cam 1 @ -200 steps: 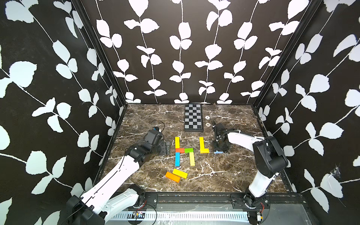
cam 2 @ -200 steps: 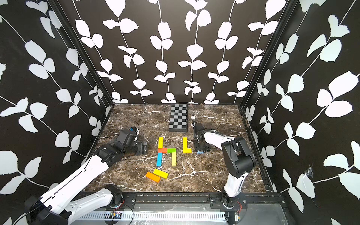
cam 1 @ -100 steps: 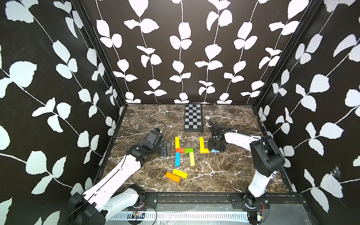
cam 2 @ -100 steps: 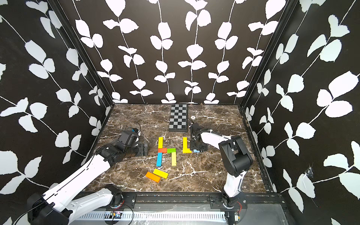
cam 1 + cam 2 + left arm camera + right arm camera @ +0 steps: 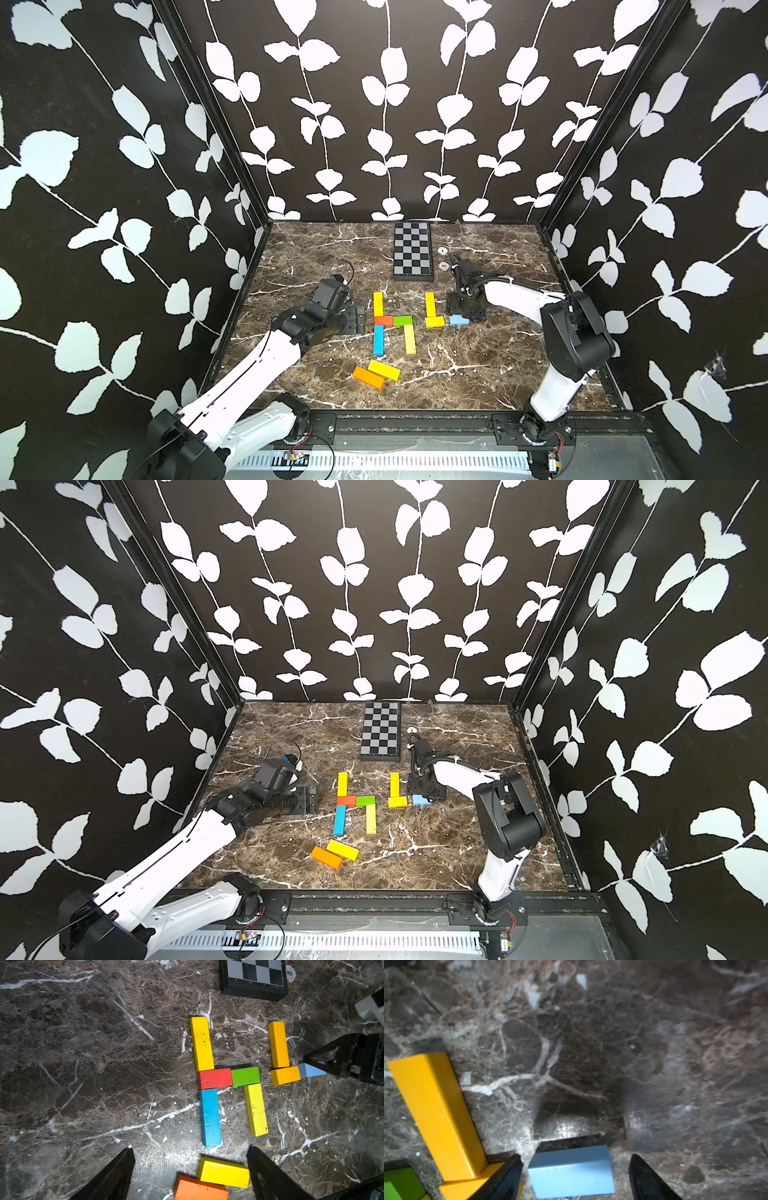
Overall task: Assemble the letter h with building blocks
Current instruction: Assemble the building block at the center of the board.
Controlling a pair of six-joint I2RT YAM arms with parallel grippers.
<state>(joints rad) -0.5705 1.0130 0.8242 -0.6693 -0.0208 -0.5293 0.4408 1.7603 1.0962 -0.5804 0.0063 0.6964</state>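
I seem to be looking into a lab test booth: leaf-print panels [image 5: 386, 104] enclose a marble-look tabletop [image 5: 478, 374], with left arm [image 5: 249, 374] and right arm [image 5: 515, 299] mounted on a black rail [image 5: 415, 424].

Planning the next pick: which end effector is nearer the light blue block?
Right. The right end effector straddles the light blue block, open, one finger on either side. The left end effector sits left of the letter h, beside its stem.
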